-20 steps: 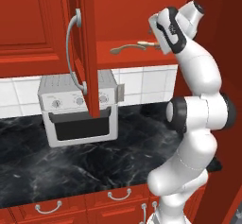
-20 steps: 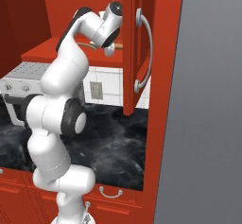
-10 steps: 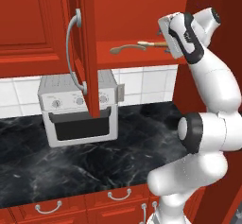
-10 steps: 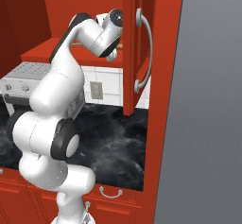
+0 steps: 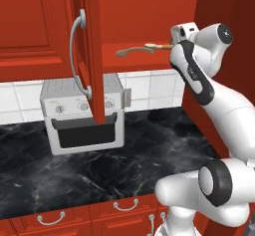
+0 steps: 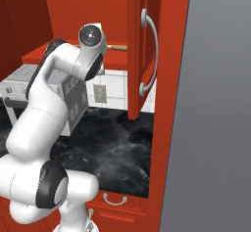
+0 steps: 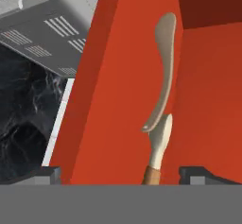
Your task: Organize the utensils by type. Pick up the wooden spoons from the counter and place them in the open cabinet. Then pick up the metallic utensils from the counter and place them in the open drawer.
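Two wooden spoons lie end to end on the shelf of the open cabinet. The pale one lies farther in, and one with a brown handle lies nearer. The same two spoons appear in the left base view. My gripper is open just off the shelf's edge. The nearer spoon's handle end lies in line with the gap between the fingertips, and they do not touch it. My gripper hovers at the shelf's right end. The glossy black counter lies below. The metallic utensils and the open drawer are out of view.
A silver toaster oven stands on the counter under the cabinet. The open cabinet door with its curved handle juts forward left of the shelf. A tall grey panel closes off the right side. Red drawer fronts run below the counter.
The arm's elbow has swung right and down while the hand stays at the shelf's right end. The spoons lie where they did, and the gripper has stayed open.
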Controlling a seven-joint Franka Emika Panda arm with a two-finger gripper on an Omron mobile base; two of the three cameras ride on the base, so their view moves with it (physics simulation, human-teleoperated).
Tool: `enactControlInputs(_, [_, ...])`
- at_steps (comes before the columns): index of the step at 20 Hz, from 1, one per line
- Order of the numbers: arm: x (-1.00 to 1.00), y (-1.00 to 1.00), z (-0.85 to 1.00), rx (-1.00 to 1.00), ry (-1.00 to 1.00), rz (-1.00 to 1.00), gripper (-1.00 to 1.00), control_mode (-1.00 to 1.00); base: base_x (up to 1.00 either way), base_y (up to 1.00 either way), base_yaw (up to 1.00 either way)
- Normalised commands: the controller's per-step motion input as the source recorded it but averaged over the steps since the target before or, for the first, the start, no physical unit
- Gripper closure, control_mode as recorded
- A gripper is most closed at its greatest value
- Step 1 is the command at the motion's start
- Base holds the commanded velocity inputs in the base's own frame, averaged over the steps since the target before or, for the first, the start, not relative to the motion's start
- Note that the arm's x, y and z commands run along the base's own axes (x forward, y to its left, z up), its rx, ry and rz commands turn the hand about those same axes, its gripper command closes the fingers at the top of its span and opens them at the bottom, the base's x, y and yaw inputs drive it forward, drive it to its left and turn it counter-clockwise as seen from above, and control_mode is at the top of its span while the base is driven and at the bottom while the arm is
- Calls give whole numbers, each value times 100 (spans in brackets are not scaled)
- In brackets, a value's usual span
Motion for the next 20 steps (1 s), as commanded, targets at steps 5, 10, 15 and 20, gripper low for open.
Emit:
enactControlInputs(5, [-83, 15, -3, 26, 8, -43, -100, -100, 0, 0, 0])
enactControlInputs(10, [-88, 7, -8, 38, 4, -42, -100, -100, 0, 0, 0])
enactControlInputs(15, [-86, 0, -17, 63, 1, -43, -100, -100, 0, 0, 0])
enactControlInputs(20, [-77, 1, -55, 62, -7, -48, -100, -100, 0, 0, 0])
